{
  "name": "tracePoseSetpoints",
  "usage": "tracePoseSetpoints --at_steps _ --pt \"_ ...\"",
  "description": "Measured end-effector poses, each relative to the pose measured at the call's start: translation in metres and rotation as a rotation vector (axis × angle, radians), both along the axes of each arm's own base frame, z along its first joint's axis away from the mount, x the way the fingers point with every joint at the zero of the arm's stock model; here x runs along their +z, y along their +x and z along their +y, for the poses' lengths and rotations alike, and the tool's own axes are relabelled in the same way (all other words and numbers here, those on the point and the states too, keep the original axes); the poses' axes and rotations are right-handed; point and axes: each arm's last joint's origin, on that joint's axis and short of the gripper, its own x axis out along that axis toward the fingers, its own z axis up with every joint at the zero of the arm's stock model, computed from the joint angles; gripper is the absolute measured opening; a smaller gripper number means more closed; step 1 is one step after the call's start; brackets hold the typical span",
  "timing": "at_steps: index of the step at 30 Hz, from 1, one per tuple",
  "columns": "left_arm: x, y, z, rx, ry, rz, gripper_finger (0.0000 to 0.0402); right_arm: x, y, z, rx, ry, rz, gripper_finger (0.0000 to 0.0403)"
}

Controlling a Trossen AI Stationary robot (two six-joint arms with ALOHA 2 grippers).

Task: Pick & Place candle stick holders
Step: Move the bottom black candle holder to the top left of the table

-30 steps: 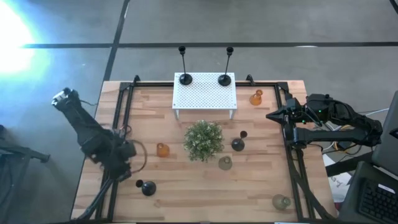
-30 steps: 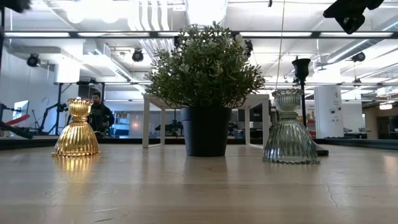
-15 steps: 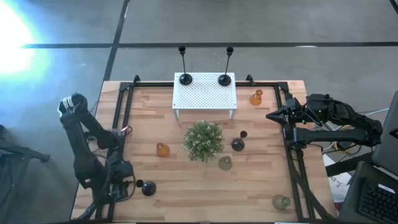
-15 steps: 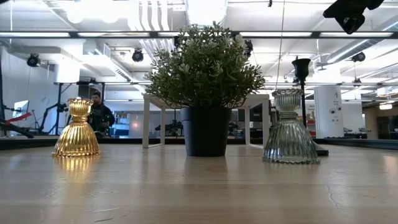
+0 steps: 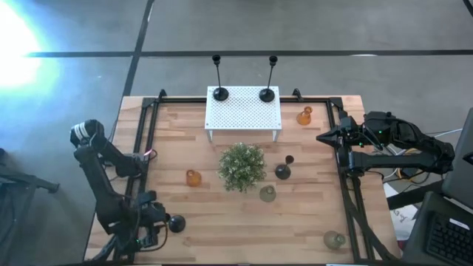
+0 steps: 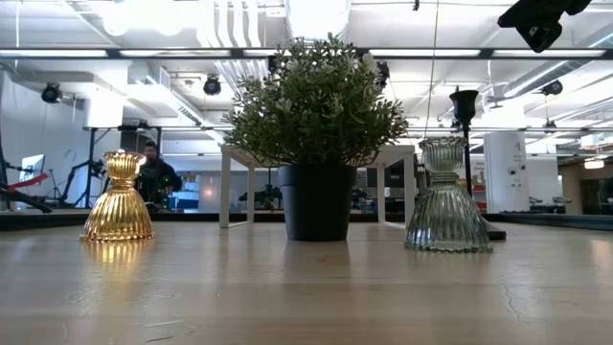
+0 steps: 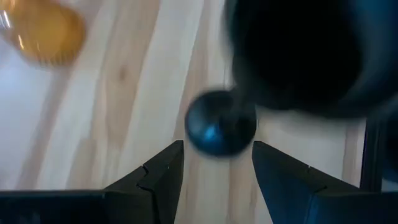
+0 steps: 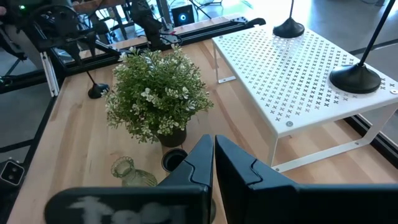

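Small holders stand on the wooden table: amber ones, black ones, clear-grey ones. Two tall black stems stand by their round bases on the white perforated stand. My left gripper is open at the near left. Its fingertips sit just short of the black holder, one on each side of its line, apart from it. My right gripper is shut and empty at the right edge.
A bushy green plant in a dark pot stands mid-table, between the amber holder and the clear-grey one in the low view. Black frame rails run along both sides of the table. Bare wood lies at the near middle.
My left arm has swung toward the table's near edge. Its gripper has gone down to the black holder at the near left and now points mostly down. The holders have stayed where they were.
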Motion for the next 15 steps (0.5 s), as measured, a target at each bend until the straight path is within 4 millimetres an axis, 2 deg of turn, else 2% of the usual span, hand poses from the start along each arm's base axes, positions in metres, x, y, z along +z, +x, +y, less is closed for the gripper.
tracePoseSetpoints --at_steps 4,15 --pt "0.0015 0.0045 0.0009 -0.006 0.039 -0.079 0.0193 0.0000 0.0000 0.0000 0.000 0.000 0.000 0.0013" --pt "0.0029 0.0082 0.0008 -0.022 0.061 -0.128 0.0193 0.0000 0.0000 0.0000 0.000 0.000 0.000 0.0013"
